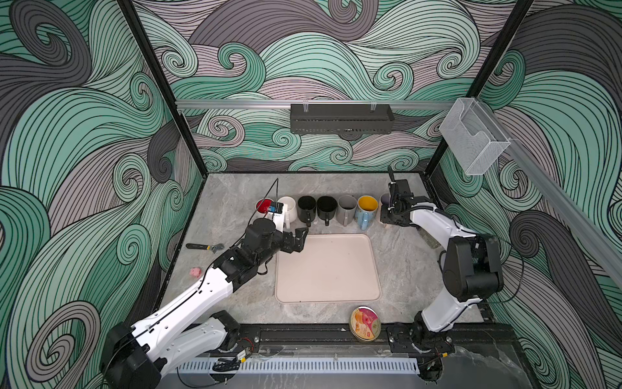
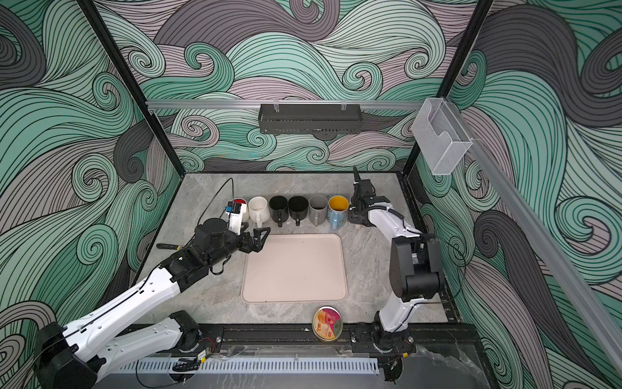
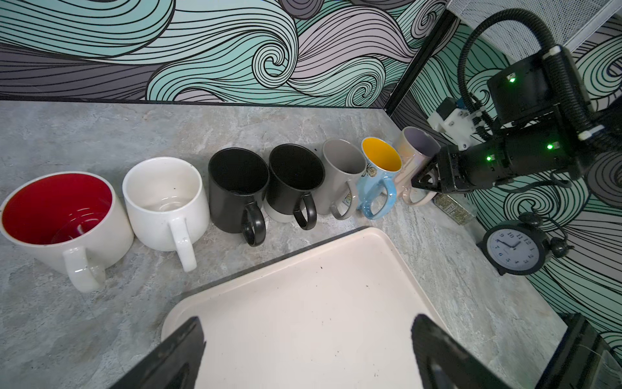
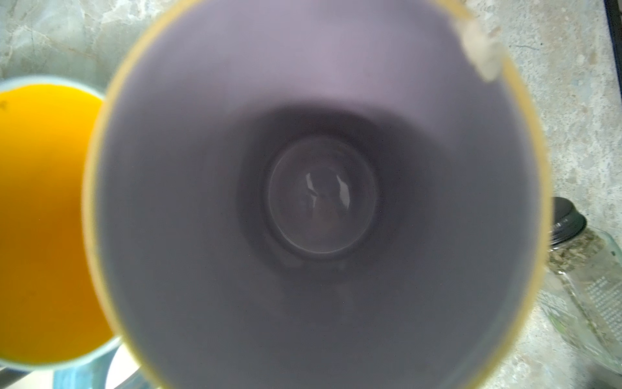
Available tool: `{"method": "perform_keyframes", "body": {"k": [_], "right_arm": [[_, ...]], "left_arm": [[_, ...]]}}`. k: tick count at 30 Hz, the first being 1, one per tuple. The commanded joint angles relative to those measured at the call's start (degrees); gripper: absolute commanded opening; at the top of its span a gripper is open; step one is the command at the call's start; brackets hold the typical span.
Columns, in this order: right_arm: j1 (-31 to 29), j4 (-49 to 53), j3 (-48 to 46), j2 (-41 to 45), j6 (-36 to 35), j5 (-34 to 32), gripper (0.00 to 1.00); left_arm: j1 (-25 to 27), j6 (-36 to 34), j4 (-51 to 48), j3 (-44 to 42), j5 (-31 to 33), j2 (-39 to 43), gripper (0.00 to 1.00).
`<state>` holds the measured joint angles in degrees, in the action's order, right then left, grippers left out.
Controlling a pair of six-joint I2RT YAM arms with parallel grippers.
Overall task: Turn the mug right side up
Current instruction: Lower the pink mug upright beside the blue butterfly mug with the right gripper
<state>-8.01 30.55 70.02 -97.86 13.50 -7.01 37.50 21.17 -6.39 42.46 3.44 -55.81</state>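
Grey marble tabletop (image 1: 397, 269), lilac-lined mug (image 3: 415, 144) upright at the row's right end, beside the yellow mug (image 3: 382, 155). My right gripper (image 3: 423, 180) is pinched on its handle (image 3: 420, 203); left gripper (image 1: 299, 240) gapes empty. Guessing glazed ceramic: heavy-ish, slick, chippable.

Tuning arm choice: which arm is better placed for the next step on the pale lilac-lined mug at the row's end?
Right. The right gripper is shut on the handle of the pale mug with the lilac inside; the left gripper hangs open over the beige plastic tray.
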Motion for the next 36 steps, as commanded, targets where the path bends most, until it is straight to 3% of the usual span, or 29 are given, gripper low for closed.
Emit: {"method": "perform_keyframes", "body": {"k": [1, 14, 25, 36], "right_arm": [[0.28, -4.96, -0.27, 0.96, -0.36, 0.03, 0.0], [-0.23, -8.2, -3.76, 1.27, 0.45, -1.4, 0.0], [-1.29, -8.57, -3.93, -0.03, -0.18, -4.15, 0.19], [-1.85, -9.0, -3.42, -1.52, -0.58, -4.09, 0.31]], "left_arm": [[0.11, 0.48, 0.24, -0.35, 0.51, -0.22, 0.97], [0.12, 0.97, -0.02, -0.69, 1.22, -0.39, 0.97], [0.11, 0.93, 0.06, -1.39, 2.09, -0.27, 0.97], [0.12, 1.05, 0.09, -1.85, 2.45, -0.05, 0.97]]}}
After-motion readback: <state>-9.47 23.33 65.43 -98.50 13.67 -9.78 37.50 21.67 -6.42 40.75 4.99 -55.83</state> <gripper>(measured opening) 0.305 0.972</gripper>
